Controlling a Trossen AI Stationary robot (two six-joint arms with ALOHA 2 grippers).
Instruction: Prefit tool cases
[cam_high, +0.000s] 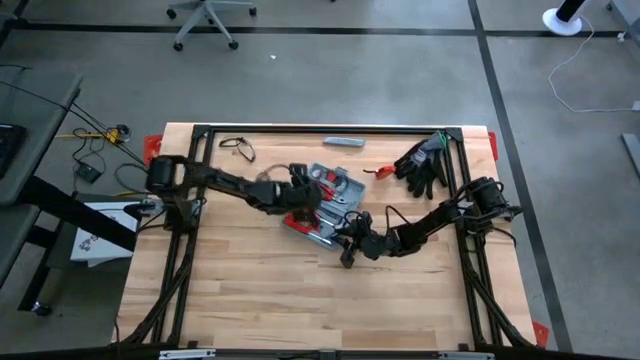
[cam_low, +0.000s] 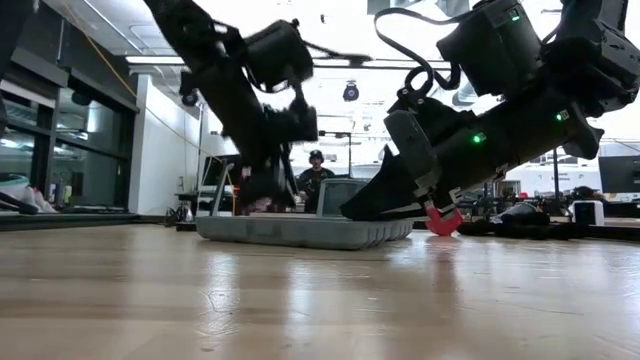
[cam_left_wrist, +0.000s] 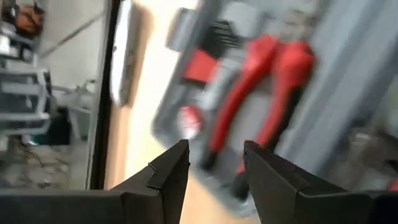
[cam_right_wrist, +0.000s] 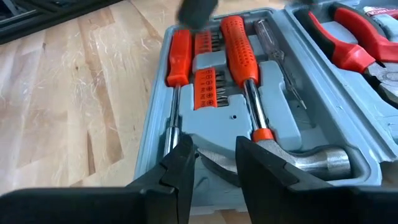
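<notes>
The blue-grey tool case (cam_high: 335, 190) lies open and flat on the wooden table, with red-handled tools in its moulded slots. My left gripper (cam_left_wrist: 214, 158) hovers open above the half that holds the red-handled pliers (cam_left_wrist: 273, 87); nothing is between its fingers. My right gripper (cam_right_wrist: 214, 155) stands open at the rim of the other half (cam_right_wrist: 155, 124), with one finger on either side of the hammer's metal head (cam_right_wrist: 311, 158). In the low view the case (cam_low: 300, 231) rests on its flat bottom, with both grippers over it. My right gripper reaches the case slanting down, from the table's right side. Its fingertips (cam_right_wrist: 186, 158) sit at the case's rim beside the hammer's head. Whether they touch the rim or the hammer, I cannot tell.
A slim grey bar (cam_high: 343, 142) and a thin looped thing (cam_high: 237, 148) lie near the far edge. Black gloves (cam_high: 425, 165) lie at the far right, with a small red thing (cam_high: 380, 172) beside them. Bare wood stretches toward the near edge (cam_high: 300, 310).
</notes>
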